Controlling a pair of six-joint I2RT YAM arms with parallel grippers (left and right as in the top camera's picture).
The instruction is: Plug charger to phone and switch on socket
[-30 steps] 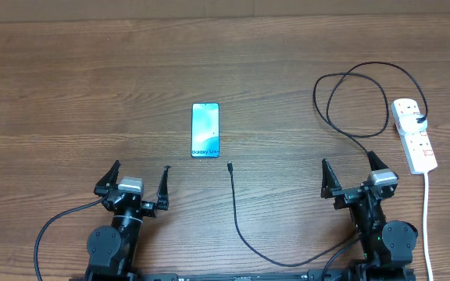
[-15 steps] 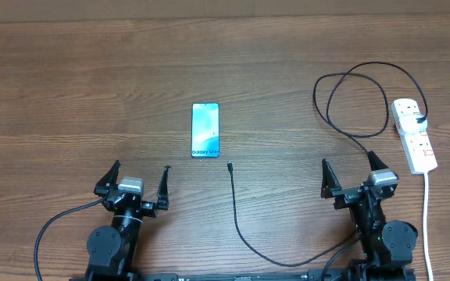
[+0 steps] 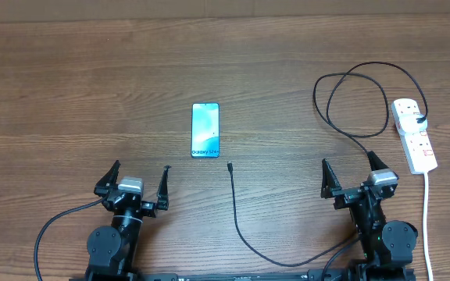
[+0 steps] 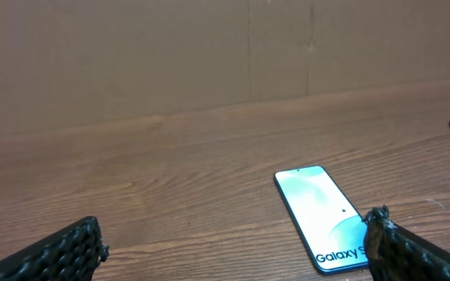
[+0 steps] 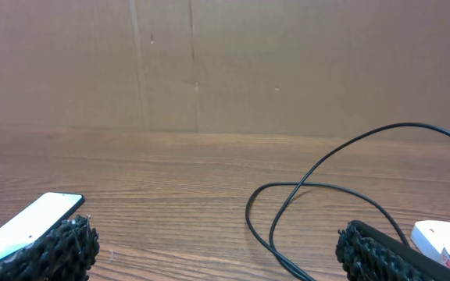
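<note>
The phone (image 3: 205,130) lies flat mid-table, its turquoise screen up; the left wrist view shows the phone (image 4: 319,215) ahead and right, and the right wrist view catches the phone (image 5: 26,226) at the lower left. The charger (image 3: 236,207) is a thin black cable whose plug tip (image 3: 230,165) rests just below and right of the phone, apart from it. It curls in loops (image 3: 350,101) up to the socket (image 3: 414,134), a white power strip at the right. My left gripper (image 3: 140,176) and right gripper (image 3: 352,169) stand open and empty near the front edge.
The socket's thick white cord (image 3: 427,211) runs down the far right to the table's front edge. A brown cardboard wall (image 5: 225,62) closes off the back. The charger's loops (image 5: 326,211) lie on the wood just ahead of my right gripper.
</note>
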